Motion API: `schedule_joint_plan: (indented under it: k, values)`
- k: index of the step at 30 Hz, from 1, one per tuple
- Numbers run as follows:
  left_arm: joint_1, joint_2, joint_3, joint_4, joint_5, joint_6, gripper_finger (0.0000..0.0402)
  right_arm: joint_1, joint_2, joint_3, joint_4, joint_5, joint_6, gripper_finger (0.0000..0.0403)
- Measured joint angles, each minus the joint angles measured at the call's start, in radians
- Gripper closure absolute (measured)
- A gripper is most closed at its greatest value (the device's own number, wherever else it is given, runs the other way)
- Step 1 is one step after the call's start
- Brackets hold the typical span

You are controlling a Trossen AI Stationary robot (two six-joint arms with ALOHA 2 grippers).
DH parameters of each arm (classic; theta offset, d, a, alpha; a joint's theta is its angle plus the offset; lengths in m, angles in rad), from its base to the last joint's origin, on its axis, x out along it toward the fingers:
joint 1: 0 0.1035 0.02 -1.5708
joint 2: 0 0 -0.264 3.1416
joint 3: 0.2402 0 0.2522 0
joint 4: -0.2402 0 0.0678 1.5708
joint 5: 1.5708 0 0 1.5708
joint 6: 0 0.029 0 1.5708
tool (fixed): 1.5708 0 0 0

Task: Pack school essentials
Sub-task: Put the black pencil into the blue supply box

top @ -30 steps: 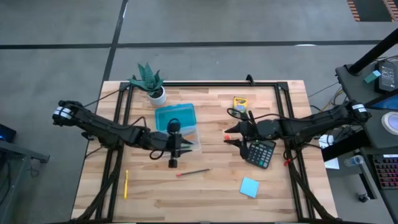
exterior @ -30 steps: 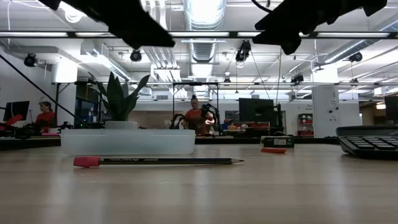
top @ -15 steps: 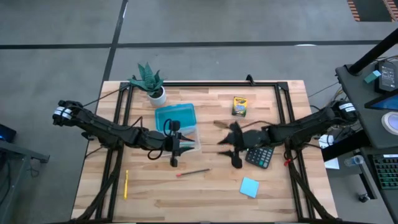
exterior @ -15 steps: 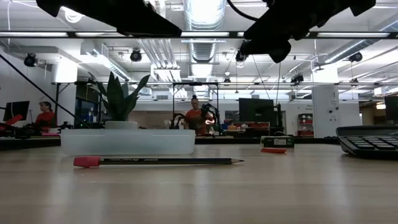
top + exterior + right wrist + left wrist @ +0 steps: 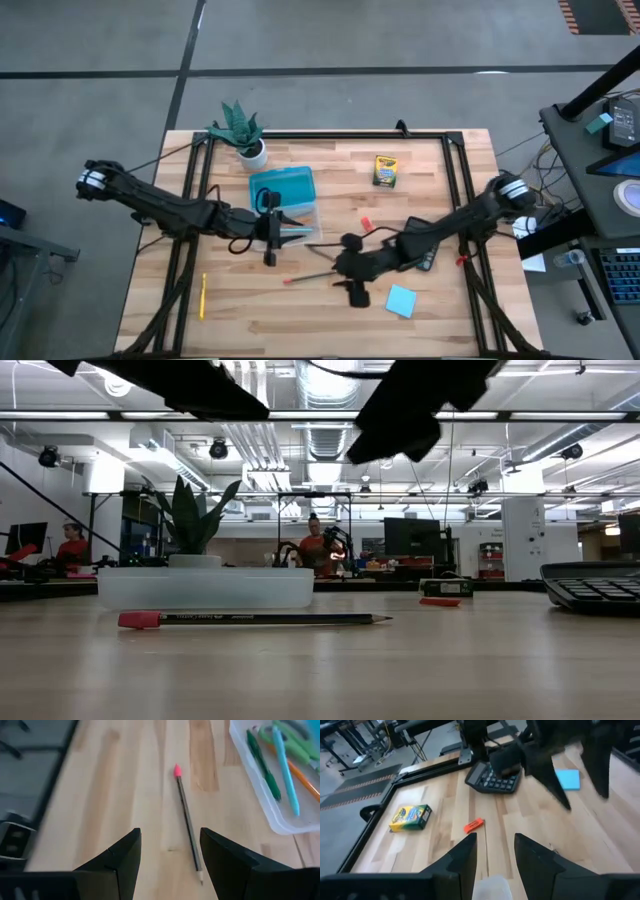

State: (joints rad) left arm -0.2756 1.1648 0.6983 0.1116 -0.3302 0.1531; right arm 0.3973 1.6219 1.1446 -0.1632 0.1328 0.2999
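The right gripper [image 5: 338,268] hangs with its fingers wide apart and holding nothing, just beside the pencil [image 5: 310,277], which lies flat on the table [image 5: 440,315] in front of the clear box [image 5: 300,215]. The pencil's long side runs almost straight on from the gripper, pink end [image 5: 177,770] farthest away. The left gripper [image 5: 298,233], also open, waits over the box's near edge, probably a little farther from the pencil.

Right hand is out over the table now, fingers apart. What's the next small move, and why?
Probably lower the right hand straight onto the pencil with the pink eraser. In the right wrist view it lies loose on the bare table, ahead of the open fingers and just outside the clear bin, which already holds pens. The left hand waits at the bin's edge.
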Motion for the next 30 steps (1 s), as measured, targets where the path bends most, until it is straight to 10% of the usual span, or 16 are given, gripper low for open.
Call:
schedule_joint_plan:
  k: [17,30]
  values:
    - [-0.032,-0.184,-0.129,0.012,0.004,-0.025,0.0288,-0.093,0.422,0.323,-0.019,-0.002,-0.223,0.0212]
    - [-0.033,-0.186,-0.138,0.054,0.003,-0.044,0.0288,-0.106,0.475,0.346,-0.021,-0.088,-0.249,0.0212]
